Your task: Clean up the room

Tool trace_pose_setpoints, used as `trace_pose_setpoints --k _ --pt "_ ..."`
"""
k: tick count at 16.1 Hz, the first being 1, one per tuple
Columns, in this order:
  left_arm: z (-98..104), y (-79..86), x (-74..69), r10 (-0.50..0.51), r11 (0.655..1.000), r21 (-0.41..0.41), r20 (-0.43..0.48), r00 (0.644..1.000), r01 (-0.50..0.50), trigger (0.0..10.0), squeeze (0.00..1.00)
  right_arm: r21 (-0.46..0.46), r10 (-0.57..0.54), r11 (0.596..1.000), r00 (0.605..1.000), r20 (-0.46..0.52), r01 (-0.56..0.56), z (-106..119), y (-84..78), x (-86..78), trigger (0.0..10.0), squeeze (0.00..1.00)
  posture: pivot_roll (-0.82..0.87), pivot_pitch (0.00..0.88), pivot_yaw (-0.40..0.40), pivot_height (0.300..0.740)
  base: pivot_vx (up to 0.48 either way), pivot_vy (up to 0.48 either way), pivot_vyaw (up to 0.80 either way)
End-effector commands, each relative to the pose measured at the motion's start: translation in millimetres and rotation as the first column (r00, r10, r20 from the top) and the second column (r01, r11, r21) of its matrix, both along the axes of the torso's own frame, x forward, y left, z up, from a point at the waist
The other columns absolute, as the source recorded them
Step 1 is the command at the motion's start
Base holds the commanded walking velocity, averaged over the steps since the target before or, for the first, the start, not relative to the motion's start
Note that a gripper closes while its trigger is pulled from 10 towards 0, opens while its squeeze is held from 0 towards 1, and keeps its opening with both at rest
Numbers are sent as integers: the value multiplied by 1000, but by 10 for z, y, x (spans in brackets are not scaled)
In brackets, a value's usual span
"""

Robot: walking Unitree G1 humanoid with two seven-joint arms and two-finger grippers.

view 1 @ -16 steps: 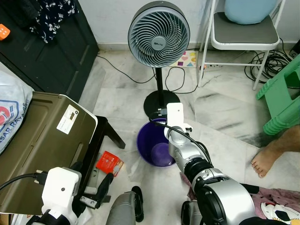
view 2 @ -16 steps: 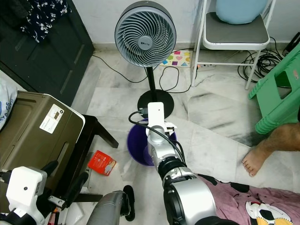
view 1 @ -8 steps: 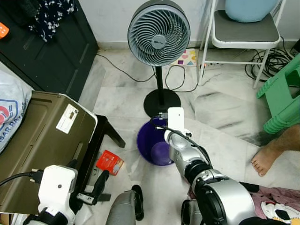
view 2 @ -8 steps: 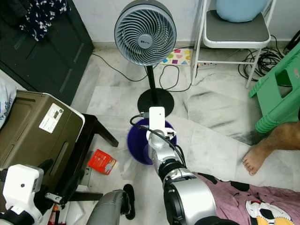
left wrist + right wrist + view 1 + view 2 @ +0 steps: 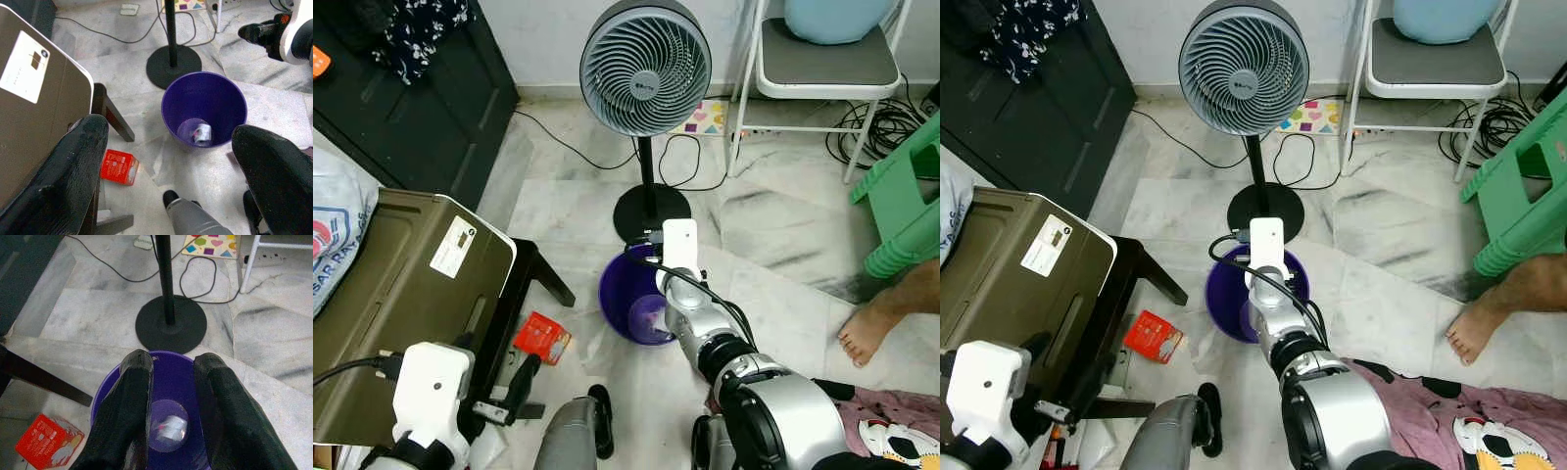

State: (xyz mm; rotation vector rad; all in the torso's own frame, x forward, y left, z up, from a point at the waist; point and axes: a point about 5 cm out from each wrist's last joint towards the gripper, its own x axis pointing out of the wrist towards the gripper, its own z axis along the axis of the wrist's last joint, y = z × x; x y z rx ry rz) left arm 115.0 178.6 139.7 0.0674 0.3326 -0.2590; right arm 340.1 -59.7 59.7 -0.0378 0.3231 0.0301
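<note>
A purple bin [image 5: 612, 294] stands on the marble floor in front of the fan's base [image 5: 651, 211]. A small crumpled wad [image 5: 170, 427] lies at its bottom, also visible as the wad [image 5: 201, 133] in the left wrist view. My right gripper [image 5: 173, 360] hangs over the bin [image 5: 105, 396], open, with nothing between its fingers. A red box [image 5: 542, 339] lies on the floor to the bin's left. My left gripper [image 5: 168, 132] is low at the near left, wide open and empty, looking toward the bin [image 5: 171, 105] and the red box [image 5: 119, 167].
A standing fan [image 5: 644, 67] rises just behind the bin. A brown case [image 5: 401, 294] on a black stand is at the left. A white chair [image 5: 822, 69], cables, a green stool [image 5: 906, 196] and a person's foot [image 5: 876, 328] are at the right. Clothes [image 5: 891, 421] lie near right.
My left wrist has stayed about where it was in the view. The right gripper has stayed over the bin with hardly any shift.
</note>
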Motion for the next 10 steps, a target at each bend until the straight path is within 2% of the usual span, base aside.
trace_pose_setpoints --k 1,3,5,7,9,10 --pt "-46 46 5 34 999 9 -24 999 -34 10000 0 114 142 983 989 46 -147 220 716 -106 10000 1000 198 244 138 740 0 0 0" --pt "-60 28 75 31 999 8 -4 1000 -31 10000 0 130 161 977 984 73 -170 273 727 -82 10000 1000 184 219 126 740 0 0 0" --pt "-91 -27 360 33 999 5 76 997 -33 10000 0 126 204 968 974 103 -216 243 626 -80 10000 1000 137 146 97 740 0 0 0" --pt "-79 -86 545 34 999 -12 135 990 -33 10000 0 120 207 968 972 112 -220 163 440 -112 10000 1000 107 99 84 740 0 0 0" --pt "-80 -161 726 20 1000 -28 184 983 -15 10000 0 108 186 973 968 166 -206 194 160 -138 10000 1000 73 44 70 740 0 0 0" --pt "-109 -189 823 15 1000 -21 195 981 -11 10000 0 88 181 976 970 164 -197 190 31 -139 10000 1000 40 0 59 740 0 0 0"
